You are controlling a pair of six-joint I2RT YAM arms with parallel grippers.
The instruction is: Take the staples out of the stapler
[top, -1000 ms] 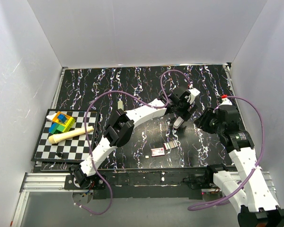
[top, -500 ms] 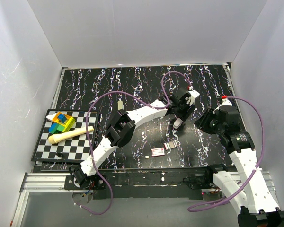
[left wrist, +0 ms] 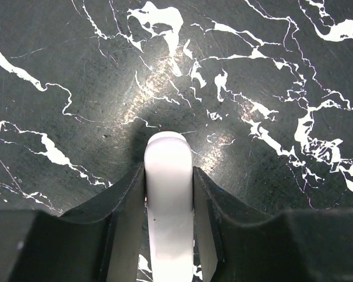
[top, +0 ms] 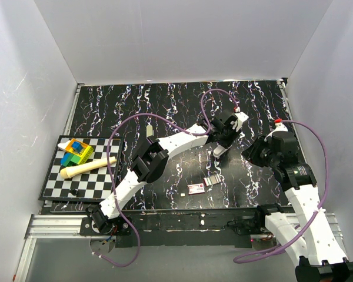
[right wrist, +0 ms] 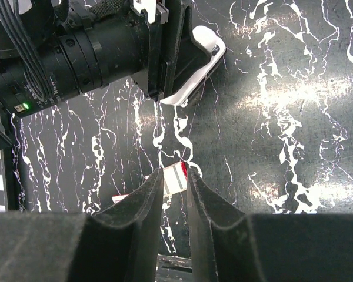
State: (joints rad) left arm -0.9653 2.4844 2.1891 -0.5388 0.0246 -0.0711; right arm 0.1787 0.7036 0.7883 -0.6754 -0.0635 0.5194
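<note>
A white stapler (top: 219, 150) hangs tilted over the middle right of the black marbled mat, its lower tip at or just above the surface. My left gripper (top: 225, 136) is shut on it. In the left wrist view the stapler (left wrist: 167, 205) fills the gap between the fingers of that gripper (left wrist: 169, 170). My right gripper (top: 251, 153) hovers just right of the stapler (right wrist: 200, 64), its fingers narrowly open and empty (right wrist: 175, 171). No loose staples can be made out for certain. A small white piece with grey stripes and a red edge (right wrist: 176, 181) lies on the mat.
A small pink-and-white box (top: 195, 188) lies near the mat's front edge, the striped piece (top: 212, 180) beside it. A checkerboard (top: 53, 176) at the left carries coloured blocks (top: 76, 151) and a cream stick (top: 85, 168). Purple cables loop over both arms.
The left gripper has turned a little, and the stapler's lower tip has shifted slightly left and up. The right arm has hardly moved.
</note>
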